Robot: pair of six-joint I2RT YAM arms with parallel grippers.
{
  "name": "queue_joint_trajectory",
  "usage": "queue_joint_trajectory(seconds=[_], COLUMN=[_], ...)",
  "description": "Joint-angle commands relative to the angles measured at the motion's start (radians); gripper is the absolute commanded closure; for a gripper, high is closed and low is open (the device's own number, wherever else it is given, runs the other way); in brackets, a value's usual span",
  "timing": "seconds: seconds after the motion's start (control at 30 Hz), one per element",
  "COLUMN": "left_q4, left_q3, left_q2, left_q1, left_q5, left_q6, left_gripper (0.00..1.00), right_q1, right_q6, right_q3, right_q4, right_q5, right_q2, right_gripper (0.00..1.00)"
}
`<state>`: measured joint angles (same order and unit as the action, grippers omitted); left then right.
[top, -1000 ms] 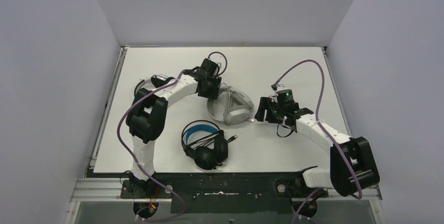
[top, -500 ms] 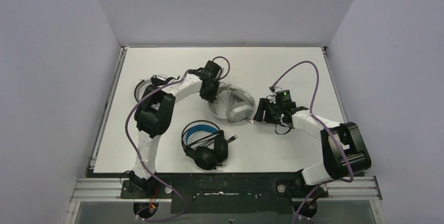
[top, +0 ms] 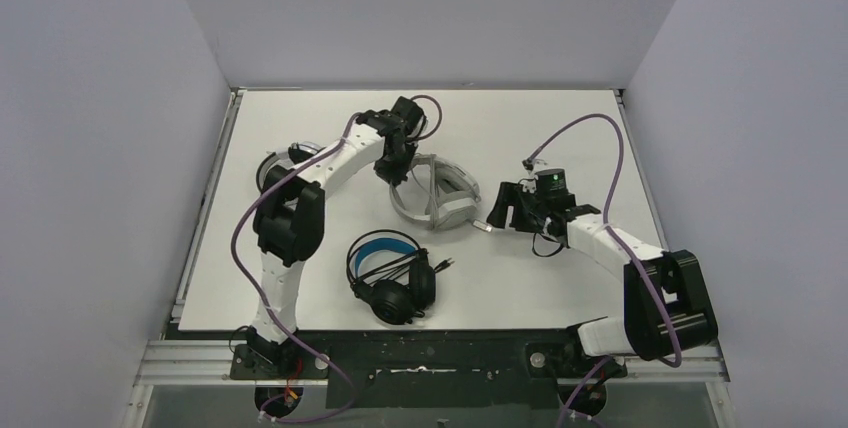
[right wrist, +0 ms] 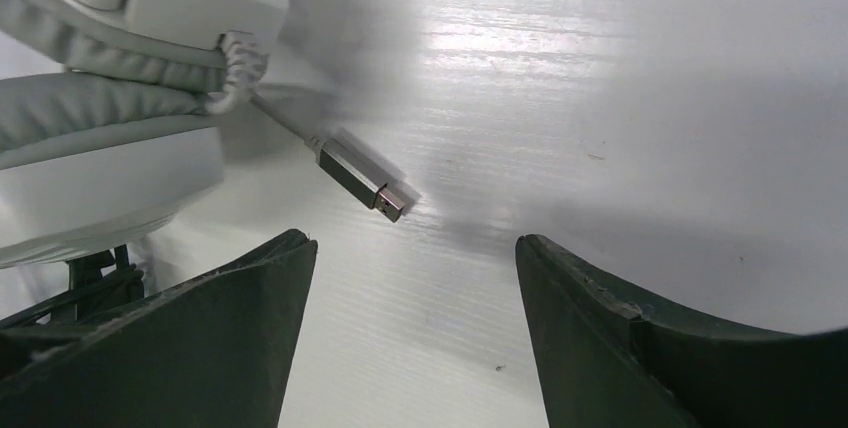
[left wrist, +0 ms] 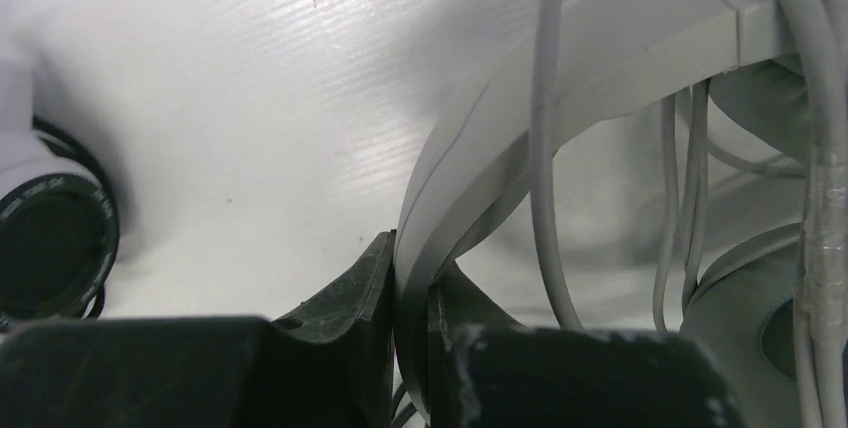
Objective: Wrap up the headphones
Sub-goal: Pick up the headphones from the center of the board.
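A pale grey headset lies mid-table, its pale cable looped round the headband. My left gripper is shut on that headband, one finger on each side of the band. The cable's metal USB plug lies loose on the table beside the white ear cup. Just right of the plug my right gripper stands open, with only bare table between its fingers. A black headset with a blue-lined band lies near the front.
Another headset with a black ear-cup centre sits at the left, partly under my left arm. The white table is closed in by grey walls at the left, back and right.
My left gripper has shut on the grey headset's headband and drawn it slightly back and left. My right gripper has shifted a little and its jaws stand slightly wider.
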<state>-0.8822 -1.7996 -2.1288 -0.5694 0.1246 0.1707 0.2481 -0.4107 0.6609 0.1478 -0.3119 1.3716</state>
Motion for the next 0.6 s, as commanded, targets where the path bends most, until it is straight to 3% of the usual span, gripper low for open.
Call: queue_joint_trajectory(seconds=[0.0, 0.17, 0.4, 0.57], left_q4=[-0.147, -0.186, -0.257, -0.289], left_q3=[-0.12, -0.15, -0.22, -0.264], left_q2=[0.147, 0.197, 0.224, 0.236], left_q1=[0.0, -0.001, 0.0, -0.001], left_q5=[-0.032, -0.065, -0.12, -0.162], left_q6=[-0.016, -0.024, -0.033, -0.033], left_gripper=[1.0, 1.0, 1.0, 1.0], right_q1=[-0.004, 0.009, 0.125, 0.142], right_q6=[0.04, 0.056, 0.167, 0.165], right_q3=[-0.025, -0.052, -0.016, -0.003], right_q4=[-0.132, -0.333, -0.433, -0.528], right_q5=[-0.11, -0.263, -0.21, -0.186], right_q2=[-0.017, 0.058, 0.139, 0.203], right_gripper=[0.24, 0.19, 0.13, 0.12])
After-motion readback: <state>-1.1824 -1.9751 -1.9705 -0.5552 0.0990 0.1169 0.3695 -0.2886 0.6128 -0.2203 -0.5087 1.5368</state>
